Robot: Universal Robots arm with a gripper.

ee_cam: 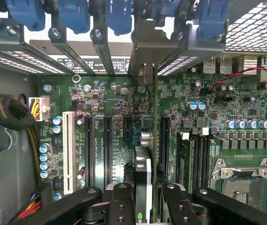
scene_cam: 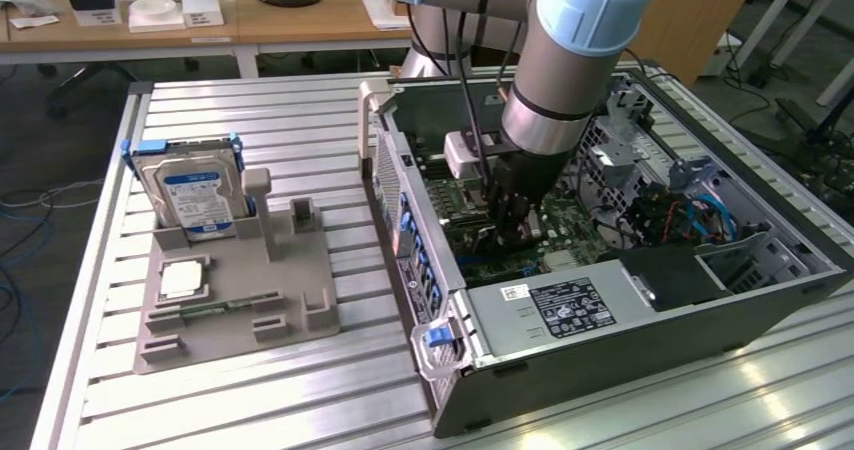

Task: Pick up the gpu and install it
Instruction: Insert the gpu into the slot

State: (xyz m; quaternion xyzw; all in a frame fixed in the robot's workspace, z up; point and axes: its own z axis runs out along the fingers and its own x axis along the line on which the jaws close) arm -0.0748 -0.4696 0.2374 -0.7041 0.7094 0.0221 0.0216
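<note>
One gpu (ee_cam: 143, 178) stands edge-on, clamped between the partly closed end effector (ee_cam: 143, 206) fingers, its long axis parallel to the motherboard (ee_cam: 119, 108) expansion slots directly beneath.

No text can be read with certainty. The power supply (scene_cam: 567, 310) carries a black label and a small white sticker, the hard drive (scene_cam: 195, 198) a blue-white label, and the motherboard (ee_cam: 119, 136) fine white print, all illegible.
</note>
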